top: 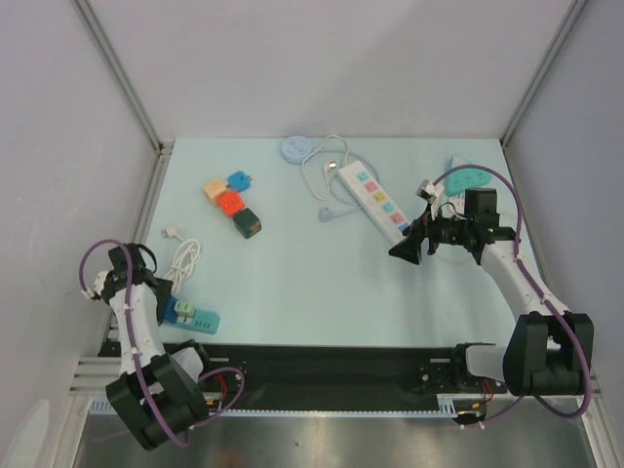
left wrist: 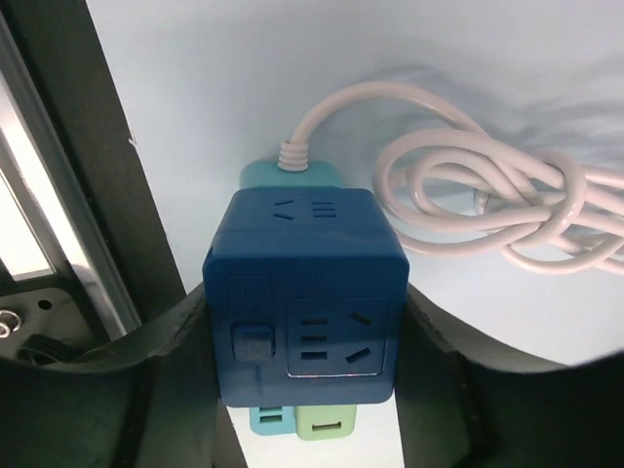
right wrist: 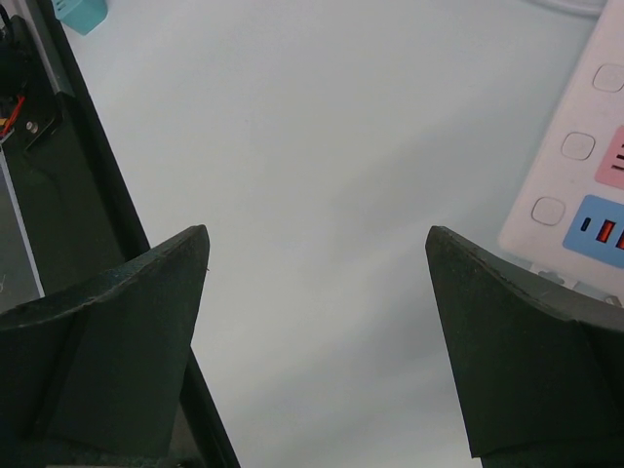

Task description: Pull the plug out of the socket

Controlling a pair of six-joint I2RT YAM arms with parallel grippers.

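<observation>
Jaws of the left gripper (left wrist: 307, 327) press both sides of the blue cube plug (left wrist: 307, 292), at the near left of the table (top: 312, 283); it sits on the teal power strip, white cord (left wrist: 487, 195) coiled just beside; light, rigid, smooth plastic, probably seated tight, so grip the plug's body, not the floppy cord; the right gripper (right wrist: 317, 292) hangs wide open, empty, beside the white power strip (right wrist: 585, 175).

Pale blue table (top: 292, 283) enclosed by plain grey walls (top: 331, 68).

Round blue disc (top: 296, 148) at far edge, small cubes (top: 231, 203) clustered left — peach, blue, orange, dark
</observation>
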